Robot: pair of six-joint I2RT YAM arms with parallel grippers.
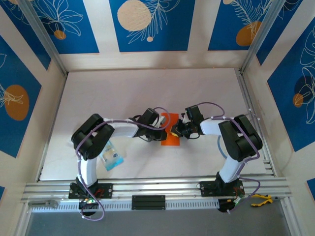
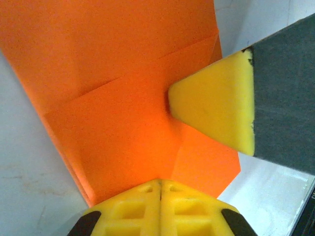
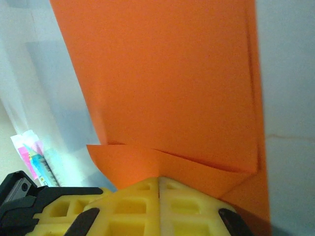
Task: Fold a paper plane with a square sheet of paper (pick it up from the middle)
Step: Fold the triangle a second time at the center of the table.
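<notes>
Where the two arms stood bolted at the near edge of the bench (image 1: pixel 147 93), a small blue and clear plastic packet (image 1: pixel 112 156) lay flat just right of the left arm, well apart from the work. Farther in, near the middle of the bench, both arms bent inward over the orange paper (image 1: pixel 172 139). It lay on the surface partly folded, with flaps turned over and creases showing. The left pincer (image 1: pixel 159 132) sat at its left side and the right pincer (image 1: pixel 177 130) at its right, their tips close together above the sheet. In the left wrist view the left pincer's yellow fingers (image 2: pixel 138 206) were shut tight, seam to seam, at the paper's near edge. Just beyond them, the right pincer's yellow tip pressed on a folded flap. In the right wrist view the right pincer was likewise closed with no gap, its tips down on the paper beside a raised fold. Whether either pinched any paper could not be told.
</notes>
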